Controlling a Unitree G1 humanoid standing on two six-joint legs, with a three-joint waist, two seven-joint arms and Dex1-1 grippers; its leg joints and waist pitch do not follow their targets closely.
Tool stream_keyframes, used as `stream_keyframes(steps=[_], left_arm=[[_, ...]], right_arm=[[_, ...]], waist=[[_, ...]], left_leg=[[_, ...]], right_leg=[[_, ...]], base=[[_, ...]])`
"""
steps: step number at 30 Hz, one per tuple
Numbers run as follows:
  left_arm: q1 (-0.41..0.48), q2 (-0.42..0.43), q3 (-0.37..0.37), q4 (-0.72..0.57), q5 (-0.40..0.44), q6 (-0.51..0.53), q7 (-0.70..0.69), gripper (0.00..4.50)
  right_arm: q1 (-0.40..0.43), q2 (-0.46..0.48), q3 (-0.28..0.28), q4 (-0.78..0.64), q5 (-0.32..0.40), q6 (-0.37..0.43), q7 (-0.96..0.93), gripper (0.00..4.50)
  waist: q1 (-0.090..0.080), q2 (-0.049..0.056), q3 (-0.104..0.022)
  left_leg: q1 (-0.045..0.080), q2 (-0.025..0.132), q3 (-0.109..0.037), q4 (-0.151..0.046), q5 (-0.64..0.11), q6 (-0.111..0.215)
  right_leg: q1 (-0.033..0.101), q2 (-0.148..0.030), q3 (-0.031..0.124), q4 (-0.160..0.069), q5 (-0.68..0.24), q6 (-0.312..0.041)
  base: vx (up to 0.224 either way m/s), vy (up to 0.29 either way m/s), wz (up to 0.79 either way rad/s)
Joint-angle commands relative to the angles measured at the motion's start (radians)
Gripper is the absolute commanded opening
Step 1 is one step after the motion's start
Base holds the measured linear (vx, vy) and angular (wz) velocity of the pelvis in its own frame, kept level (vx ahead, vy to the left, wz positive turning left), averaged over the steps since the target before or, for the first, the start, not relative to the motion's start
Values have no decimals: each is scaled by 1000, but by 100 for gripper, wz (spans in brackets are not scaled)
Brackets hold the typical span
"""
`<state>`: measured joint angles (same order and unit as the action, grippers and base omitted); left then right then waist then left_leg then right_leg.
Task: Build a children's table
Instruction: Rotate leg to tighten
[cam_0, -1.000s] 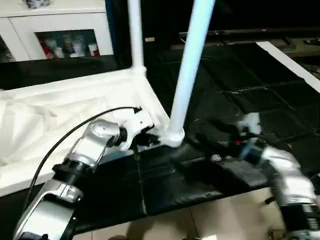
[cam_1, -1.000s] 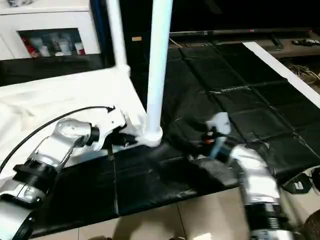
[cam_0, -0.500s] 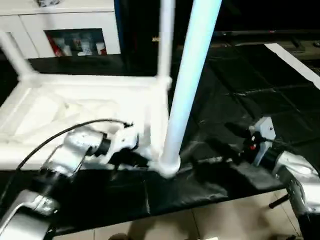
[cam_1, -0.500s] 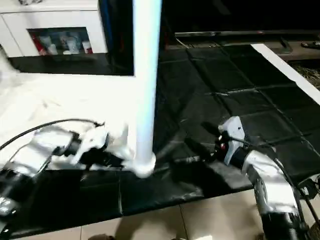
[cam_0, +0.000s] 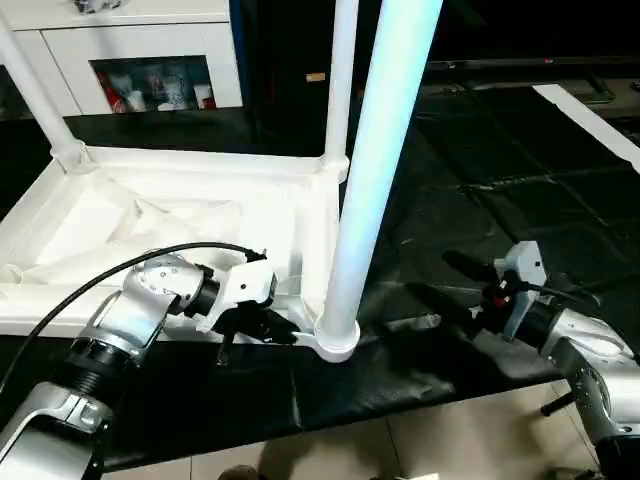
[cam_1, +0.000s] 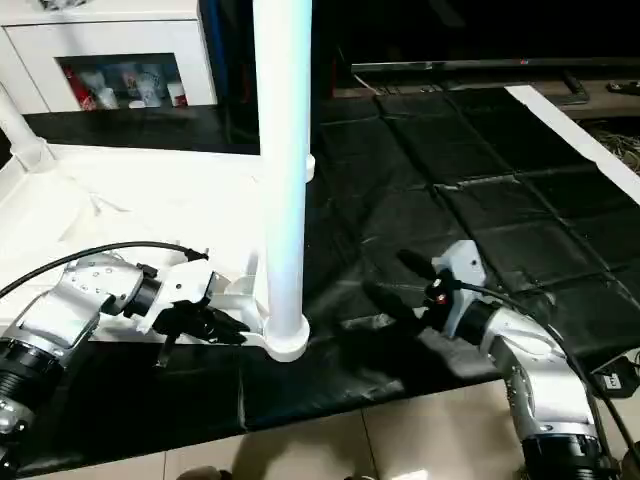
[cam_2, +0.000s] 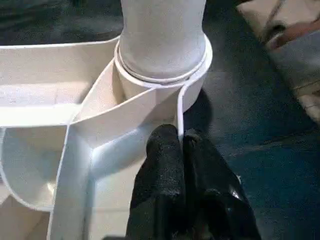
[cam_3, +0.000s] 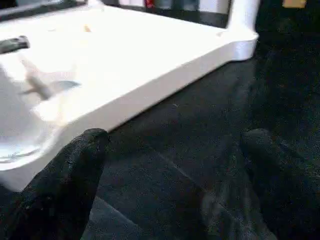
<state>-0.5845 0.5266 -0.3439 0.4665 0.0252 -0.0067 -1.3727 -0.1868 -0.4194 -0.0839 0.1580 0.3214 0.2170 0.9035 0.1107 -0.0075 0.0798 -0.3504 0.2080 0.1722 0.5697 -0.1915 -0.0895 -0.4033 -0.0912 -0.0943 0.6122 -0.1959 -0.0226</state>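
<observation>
Three legs stand in the upturned table top (cam_0: 180, 215); left gripper (cam_2: 179, 145) pinches its corner rib, right gripper (cam_1: 395, 280) gapes empty—steady that rib, turn slowly.

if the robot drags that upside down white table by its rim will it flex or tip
Probably stiff: the table top shows ribs and a thick rim in the left wrist view. Likely light, being hollow-looking plastic. Its upright legs raise the weight, so a hard tug might rock it, and it may slide easily on the black mat.

Upturned white children's table (cam_0: 200, 215) on black-covered work table over pale floor (cam_0: 470, 440).
</observation>
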Motion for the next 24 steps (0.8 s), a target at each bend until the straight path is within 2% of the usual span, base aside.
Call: stream_keyframes(steps=[1, 3, 5, 6, 7, 10, 12, 16, 18, 20, 21, 23, 24], left_arm=[[-30, -1, -4, 58, 73, 13, 98, 0], [-51, -25, 17, 78, 57, 44, 133, 0], [-70, -49, 32, 92, 43, 60, 156, 0], [-78, -55, 31, 101, 46, 50, 162, 0], [-90, -59, 25, 119, 53, 26, 165, 0], [-102, -63, 21, 142, 58, -7, 167, 0], [-104, -68, 27, 143, 48, -6, 163, 0], [-111, -85, 45, 156, 38, -1, 211, 0], [-102, -98, 66, 134, 12, 45, 214, 0], [-93, -101, 74, 108, -7, 81, 203, 0], [-76, -102, 81, 70, -28, 119, 188, 27], [-61, -101, 88, 38, -46, 141, 179, 27], [-57, -101, 91, 30, -54, 149, 176, 47]], right_arm=[[2, 0, 5, -19, 15, 11, 2, 447], [-1, 3, 9, -19, 15, 12, -3, 447], [-4, 7, 15, -16, 14, 9, -7, 447], [-5, 9, 18, -15, 14, 9, -7, 447], [-8, 13, 22, -13, 13, 9, -9, 447], [-5, 19, 28, -25, 19, 13, -5, 447], [-1, 20, 28, -38, 28, 19, 4, 447], [15, 9, 45, -93, 71, 44, 66, 447], [7, 14, 50, -90, 76, 45, 71, 447], [-9, 27, 47, -64, 62, 27, 52, 447], [-33, 45, 43, -30, 47, 6, 28, 450], [-52, 59, 50, -9, 42, -6, 23, 450], [-57, 61, 54, -7, 44, -6, 25, 450]], waist=[[-7, 1, -54], [-7, 0, -56], [-9, -2, -58], [-11, -3, -62], [-11, 0, -64], [-16, 5, -77], [-17, 6, -79], [-12, 8, -82], [-7, 6, -87], [-4, 8, -86], [-3, 7, -87], [-5, 8, -89], [-5, 8, -92]], left_leg=[[4, 22, 2, -64, -185, 52], [0, 21, -1, -65, -181, 40], [-2, 21, -2, -65, -171, 40], [-7, 20, -3, -63, -148, 44], [-7, 20, -3, -62, -139, 46], [-9, 18, -3, -51, -61, 73], [-9, 17, -2, -48, -48, 88], [-8, 21, -2, -48, -73, 99], [-4, 23, -2, -48, -93, 88], [-6, 24, -3, -49, -92, 70], [-6, 24, -3, -48, -91, 63], [-7, 22, -3, -47, -74, 59], [-9, 21, -3, -43, -53, 65]], right_leg=[[53, -55, 57, -84, -217, -192], [57, -58, 55, -87, -258, -173], [58, -58, 56, -85, -248, -172], [61, -57, 55, -81, -213, -176], [62, -56, 55, -79, -196, -180], [67, -53, 54, -59, -17, -226], [69, -51, 53, -55, 35, -248], [71, -55, 52, -56, 18, -260], [72, -58, 52, -59, -30, -255], [69, -60, 53, -57, -44, -258], [70, -62, 53, -54, -40, -259], [69, -60, 53, -52, -21, -264], [72, -59, 54, -45, 25, -275]], base=[[0, 0, 0], [0, 0, 0], [0, 0, 0], [0, 0, 0], [0, 0, 0], [0, 0, 0], [0, 0, 0], [0, 0, 0], [0, 0, 0], [0, 0, 0], [0, 0, 0], [0, 0, 0], [0, 0, 0]])
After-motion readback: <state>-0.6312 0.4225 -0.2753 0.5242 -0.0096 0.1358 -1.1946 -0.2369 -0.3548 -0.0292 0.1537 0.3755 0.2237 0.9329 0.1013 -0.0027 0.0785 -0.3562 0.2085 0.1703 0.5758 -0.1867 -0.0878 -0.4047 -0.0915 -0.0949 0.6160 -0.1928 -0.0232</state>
